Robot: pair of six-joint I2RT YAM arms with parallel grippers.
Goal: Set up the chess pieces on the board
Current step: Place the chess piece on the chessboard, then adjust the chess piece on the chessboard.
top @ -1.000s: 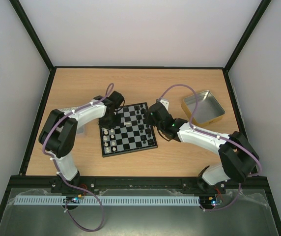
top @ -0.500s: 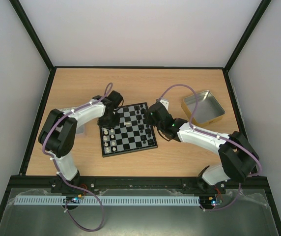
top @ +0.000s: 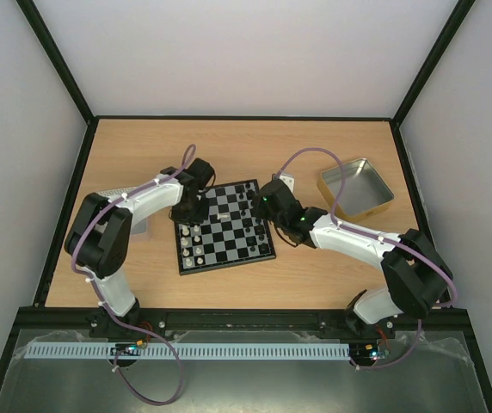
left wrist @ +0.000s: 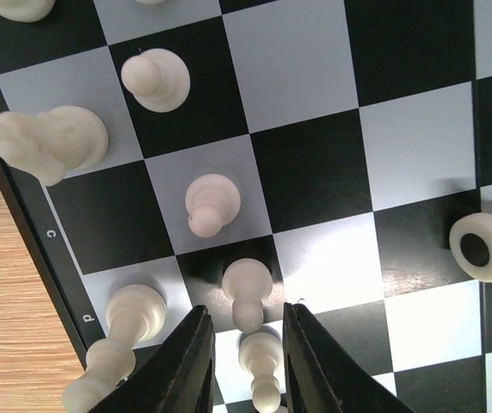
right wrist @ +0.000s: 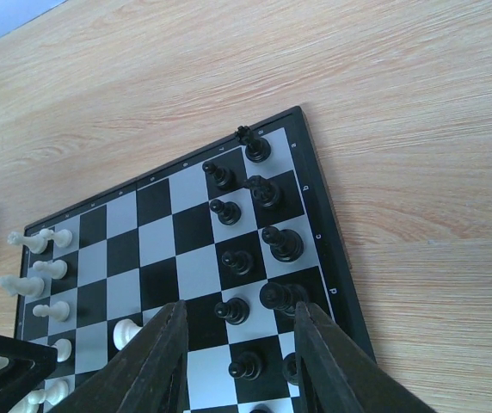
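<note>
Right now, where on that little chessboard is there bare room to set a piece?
The board is mostly bare down its middle, between the cream pieces and the black pieces. Both those sides are crowded.

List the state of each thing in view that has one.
board: flat, partly set.
black pieces: standing, two rows.
white pieces: standing near one edge.
stray white piece: apparently tipped, base showing.
left claw: open, straddling a white pawn.
right claw: open, empty.
tin: lidless, empty.
</note>
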